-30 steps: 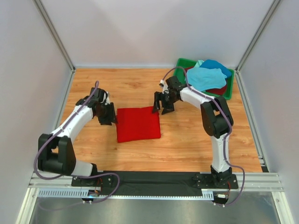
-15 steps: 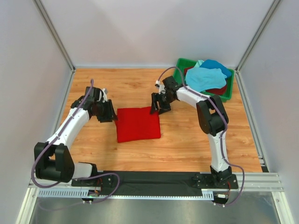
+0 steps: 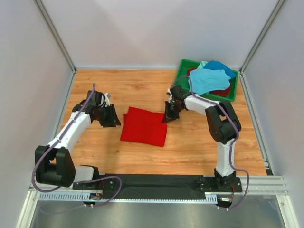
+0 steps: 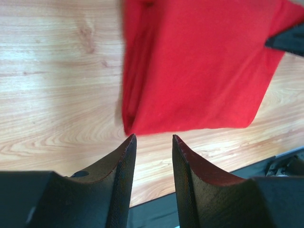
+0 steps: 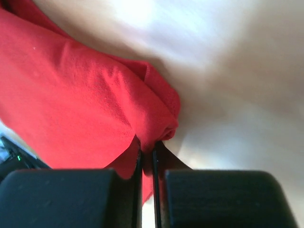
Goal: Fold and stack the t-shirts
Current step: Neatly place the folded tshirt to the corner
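A folded bright red t-shirt point(image 3: 144, 126) lies on the wooden table, turned slightly askew. My right gripper point(image 3: 168, 117) is shut on its far right corner; the right wrist view shows red cloth point(image 5: 95, 104) pinched between the two fingers. My left gripper point(image 3: 115, 118) stands open just left of the shirt's left edge, not touching it; in the left wrist view the red t-shirt point(image 4: 199, 61) lies just beyond the fingertips point(image 4: 129, 142). Light turquoise point(image 3: 207, 80), blue point(image 3: 221, 66) and dark red point(image 3: 221, 91) t-shirts are piled in the bin.
A green plastic bin point(image 3: 182, 67) stands at the table's back right corner. Grey walls with metal posts enclose the table on three sides. A black strip and rail run along the near edge by the arm bases.
The right gripper has closed on the red shirt's far right corner and dragged it right, skewing the shirt. The left gripper stayed beside the left edge.
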Robot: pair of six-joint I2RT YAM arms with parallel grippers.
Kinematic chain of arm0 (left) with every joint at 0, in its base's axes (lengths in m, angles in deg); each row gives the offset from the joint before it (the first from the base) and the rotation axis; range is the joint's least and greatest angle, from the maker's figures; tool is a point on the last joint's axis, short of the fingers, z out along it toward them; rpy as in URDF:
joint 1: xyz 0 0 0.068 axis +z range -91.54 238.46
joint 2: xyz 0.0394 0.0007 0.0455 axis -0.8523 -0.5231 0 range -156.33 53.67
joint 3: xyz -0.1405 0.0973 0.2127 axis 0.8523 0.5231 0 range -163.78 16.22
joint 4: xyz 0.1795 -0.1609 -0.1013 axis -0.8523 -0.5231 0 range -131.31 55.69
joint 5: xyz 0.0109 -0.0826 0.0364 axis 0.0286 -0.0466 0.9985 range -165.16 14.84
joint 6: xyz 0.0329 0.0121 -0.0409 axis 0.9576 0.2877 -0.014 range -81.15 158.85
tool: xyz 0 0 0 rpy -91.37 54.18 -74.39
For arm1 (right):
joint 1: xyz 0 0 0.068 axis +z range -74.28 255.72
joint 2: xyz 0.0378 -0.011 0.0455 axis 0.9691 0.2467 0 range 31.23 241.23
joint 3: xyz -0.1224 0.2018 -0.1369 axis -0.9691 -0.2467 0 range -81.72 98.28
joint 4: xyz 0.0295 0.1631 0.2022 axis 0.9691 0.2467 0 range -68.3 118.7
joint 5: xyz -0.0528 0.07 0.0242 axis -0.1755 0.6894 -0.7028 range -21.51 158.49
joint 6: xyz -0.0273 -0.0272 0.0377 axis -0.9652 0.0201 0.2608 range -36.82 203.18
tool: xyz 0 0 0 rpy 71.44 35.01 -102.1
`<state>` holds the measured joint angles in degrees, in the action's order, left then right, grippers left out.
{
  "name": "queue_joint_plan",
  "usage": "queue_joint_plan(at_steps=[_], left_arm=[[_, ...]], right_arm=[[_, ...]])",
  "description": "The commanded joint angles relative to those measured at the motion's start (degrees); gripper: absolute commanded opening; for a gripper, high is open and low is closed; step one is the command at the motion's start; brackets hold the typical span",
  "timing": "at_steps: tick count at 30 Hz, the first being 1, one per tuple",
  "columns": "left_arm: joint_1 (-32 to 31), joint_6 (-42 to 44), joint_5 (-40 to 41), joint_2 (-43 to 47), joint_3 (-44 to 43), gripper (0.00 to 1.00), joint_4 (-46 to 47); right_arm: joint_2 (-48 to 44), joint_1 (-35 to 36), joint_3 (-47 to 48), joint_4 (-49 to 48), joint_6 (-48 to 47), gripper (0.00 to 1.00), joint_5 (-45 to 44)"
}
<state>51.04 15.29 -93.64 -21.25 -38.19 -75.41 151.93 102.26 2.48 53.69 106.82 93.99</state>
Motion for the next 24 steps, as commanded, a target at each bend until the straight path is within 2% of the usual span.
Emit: queue_joint_plan(at_steps=[1, 3, 7, 11, 17, 18, 20, 21, 24], left_arm=[[0.12, -0.61, -3.66, 1.96, -1.14, 0.43, 0.76], [-0.05, -0.88, -5.68, 2.58, -0.26, 0.43, 1.72], [0.04, -1.41, -8.50, 3.19, 1.50, 0.43, 2.52], [0.04, -1.94, -11.66, 4.07, 2.91, 0.43, 3.83], [0.04, -1.94, -14.47, 4.78, 2.73, 0.43, 3.92], [0.04, -2.11, -14.74, 4.78, 2.73, 0.43, 3.92], [0.04, -2.38, -15.44, 4.78, 2.91, 0.43, 4.27], [0.04, -2.46, -15.79, 4.69, 2.91, 0.43, 4.45], [0.04, -2.64, -16.41, 4.25, 3.17, 0.43, 5.07]], right_arm=[[-10.29, -3.16, -11.23, 2.20, 11.32, 0.00, -14.30], [-15.47, -6.74, -17.19, 3.77, 17.30, 0.00, -16.87], [-23.13, -15.36, -25.65, 9.14, 26.44, 0.00, -27.57], [-32.62, -23.54, -35.67, 9.67, 33.22, 0.00, -31.20], [-42.55, -36.02, -42.97, 17.66, 35.95, 0.00, -38.14], [-44.22, -39.78, -43.68, 19.85, 36.21, 0.00, -38.85], [-48.95, -43.93, -45.61, 20.31, 35.34, 0.00, -38.94], [-50.29, -48.21, -45.88, 21.00, 34.81, 0.00, -39.12], [-52.50, -54.29, -46.23, 19.79, 30.69, 0.00, -38.95]])
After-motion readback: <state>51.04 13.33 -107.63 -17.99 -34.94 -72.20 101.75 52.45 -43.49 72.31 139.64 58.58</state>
